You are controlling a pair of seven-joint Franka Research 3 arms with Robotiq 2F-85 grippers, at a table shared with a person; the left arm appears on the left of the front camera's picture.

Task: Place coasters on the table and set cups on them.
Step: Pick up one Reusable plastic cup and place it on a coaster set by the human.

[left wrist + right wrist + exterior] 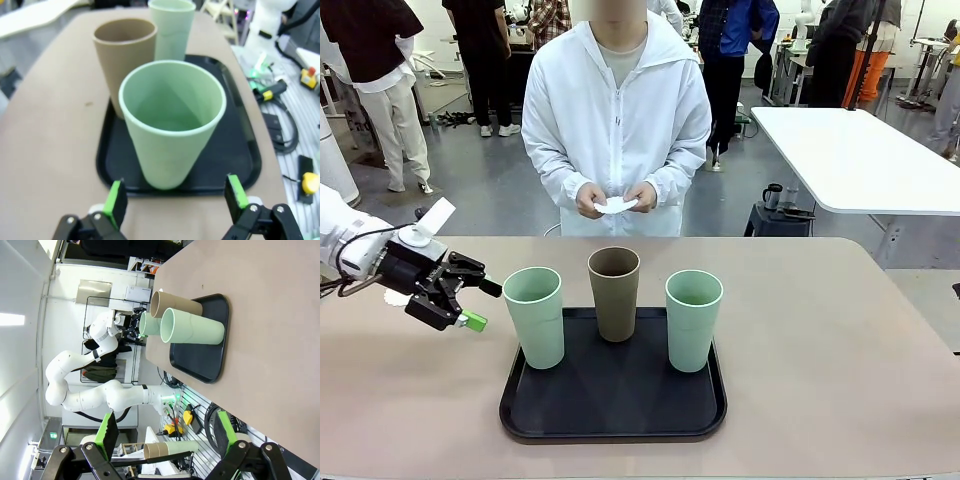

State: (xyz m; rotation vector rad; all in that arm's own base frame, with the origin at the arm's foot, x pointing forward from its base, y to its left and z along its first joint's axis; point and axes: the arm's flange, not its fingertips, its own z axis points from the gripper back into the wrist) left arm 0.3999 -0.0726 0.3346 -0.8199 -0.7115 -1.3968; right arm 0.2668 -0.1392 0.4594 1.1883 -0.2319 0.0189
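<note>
Mint and brown cups: two mint cups (534, 316) (693, 319) and one brown cup (614, 292) stand upright on the black tray (612, 412).
Coasters: white, probably paper, held in the person's hands (616, 199), with one on the table.
Table: tan table (840, 350) carries the tray.
Left gripper (478, 304): wide open, empty, beside the nearest mint cup.
Right gripper (167, 432): spread open, empty.

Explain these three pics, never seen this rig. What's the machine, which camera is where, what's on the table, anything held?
Two white robot arms share a beige table with a person. The front view looks across it from between the arms; the other two views come from cameras on each arm's wrist.

On the table lies a black tray with three cups: a near mint cup, a brown cup and a far mint cup.

The left tool is open, aimed at the near mint cup and holding nothing. The right tool is open and empty too.

The person's hands hold white coasters; one already lies on the table by the left gripper.
</note>
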